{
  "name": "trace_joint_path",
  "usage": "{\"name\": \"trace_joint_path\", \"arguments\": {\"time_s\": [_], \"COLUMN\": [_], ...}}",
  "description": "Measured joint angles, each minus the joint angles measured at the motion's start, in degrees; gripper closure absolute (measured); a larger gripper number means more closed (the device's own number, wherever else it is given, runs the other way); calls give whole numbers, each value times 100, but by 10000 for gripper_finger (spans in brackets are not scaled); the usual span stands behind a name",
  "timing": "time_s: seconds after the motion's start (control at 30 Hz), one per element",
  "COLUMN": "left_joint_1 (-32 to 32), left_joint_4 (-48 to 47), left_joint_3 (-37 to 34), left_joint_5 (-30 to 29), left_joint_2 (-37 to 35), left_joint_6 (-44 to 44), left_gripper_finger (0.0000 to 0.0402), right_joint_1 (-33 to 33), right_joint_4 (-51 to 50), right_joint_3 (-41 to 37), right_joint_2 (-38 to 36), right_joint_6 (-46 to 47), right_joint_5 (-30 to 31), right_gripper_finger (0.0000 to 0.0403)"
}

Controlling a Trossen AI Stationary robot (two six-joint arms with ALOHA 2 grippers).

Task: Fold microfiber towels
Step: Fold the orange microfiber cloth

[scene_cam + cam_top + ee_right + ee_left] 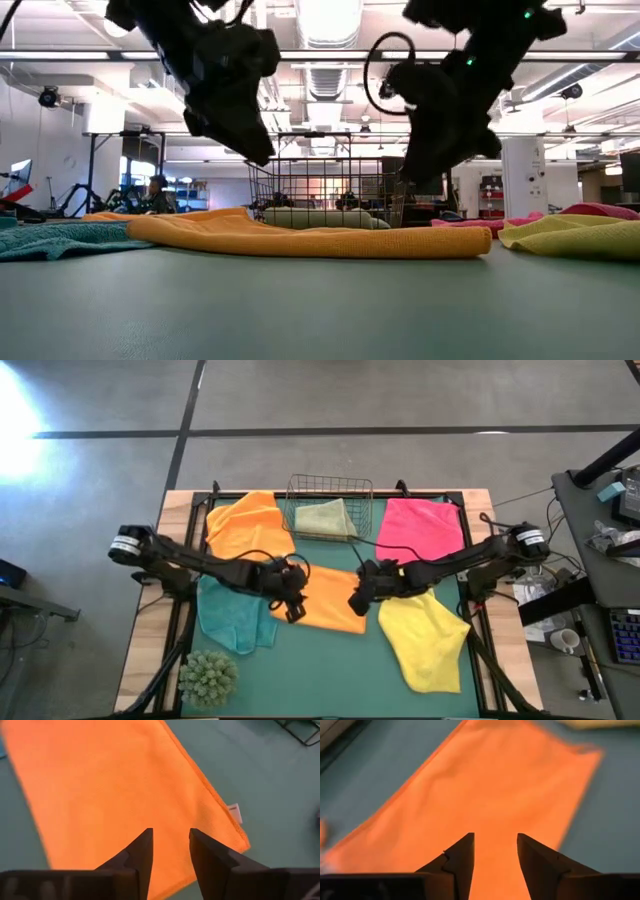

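An orange microfiber towel [330, 605] lies flat on the green mat at the table's middle; it shows thick and layered in the low view [320, 238]. My left gripper [292, 602] hangs open above its left end, with the cloth [495, 780] below the fingers. My right gripper [360, 598] hangs open above its right end, over the cloth [110, 785] near an edge with a white tag [234, 813]. In the low view both grippers, left [250, 145] and right [430, 170], are clear of the towel.
A second orange towel [248, 525] lies at the back left, a teal one [232, 618] front left, a pink one [418, 528] back right, a yellow one [425, 642] front right. A wire basket [330, 490] at the back holds an olive towel [322, 518]. A green spiky ball [208, 678] sits front left.
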Motion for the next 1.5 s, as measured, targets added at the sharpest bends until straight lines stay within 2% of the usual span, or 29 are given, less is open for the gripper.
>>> {"name": "trace_joint_path", "arguments": {"time_s": [0.13, 0.33, 0.4, 0.77, 0.97, 1.27, 1.5], "left_joint_1": [-114, -237, -266, -291, -252, -119, -29], "left_joint_4": [565, 538, 555, 870, 844, 866, 897], "left_joint_3": [-253, -463, -471, -546, -548, -435, -359], "left_joint_5": [18, 73, 116, 112, 110, -78, -521], "left_joint_2": [76, 76, 74, 472, 830, 1427, 1425], "left_joint_6": [-232, -453, -453, -444, -453, -395, 617], "left_gripper_finger": [288, 316, 326, 398, 400, 400, 400], "right_joint_1": [-132, -423, -493, -526, -526, -252, 250], "right_joint_4": [1, -27, -42, 64, 75, -137, -146], "right_joint_3": [0, 2, 3, 8, 15, 24, 26], "right_joint_2": [142, 429, 562, 1114, 1157, 1146, 1146], "right_joint_6": [-109, -475, -532, -805, -779, 19, 561], "right_joint_5": [-47, -280, -305, -445, -494, -1145, -1522], "right_gripper_finger": [316, 380, 390, 394, 394, 394, 394]}}
